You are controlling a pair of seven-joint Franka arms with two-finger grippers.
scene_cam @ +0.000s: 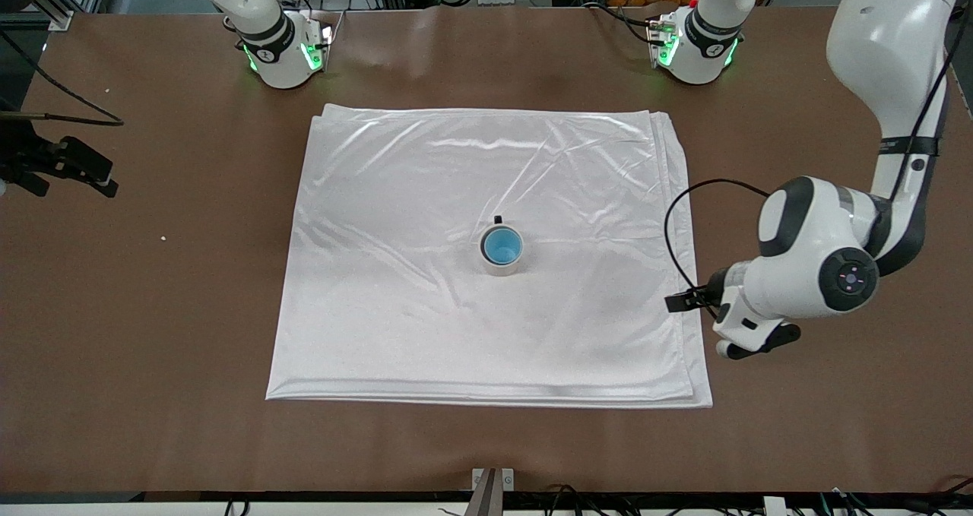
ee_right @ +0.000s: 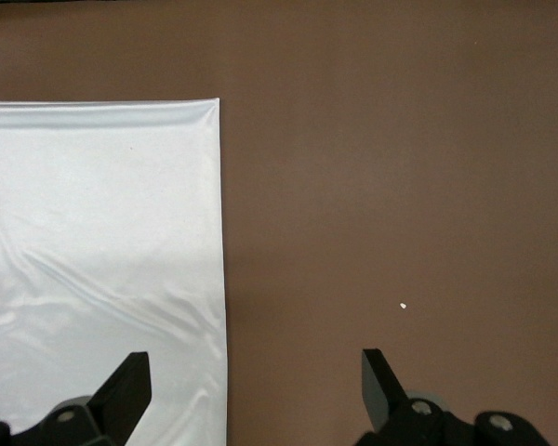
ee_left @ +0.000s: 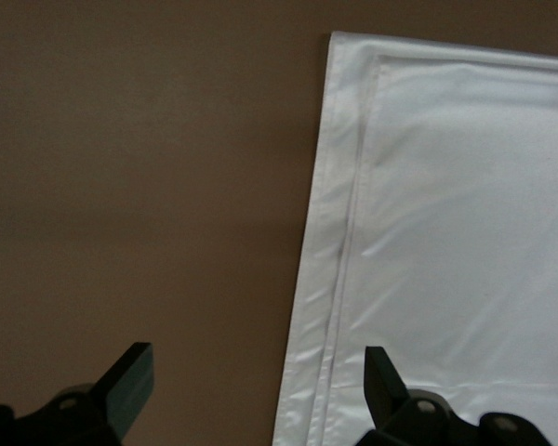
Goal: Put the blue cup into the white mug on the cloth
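We see the blue cup [scene_cam: 502,245] sitting upright inside the white mug [scene_cam: 501,262], its dark handle away from the front camera; both stand near the middle of the cloth [scene_cam: 395,288], spread flat, creased, shiny white.

cup [scene_cam: 502,245]: sitting in the mug [scene_cam: 501,264]
mug: standing on the cloth [scene_cam: 395,303], well apart from the left gripper [scene_cam: 731,346]

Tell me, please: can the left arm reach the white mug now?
Probably yes. The left gripper, open and empty, hangs over the cloth's edge, and only bare cloth lies toward the white mug, which already holds the blue cup.
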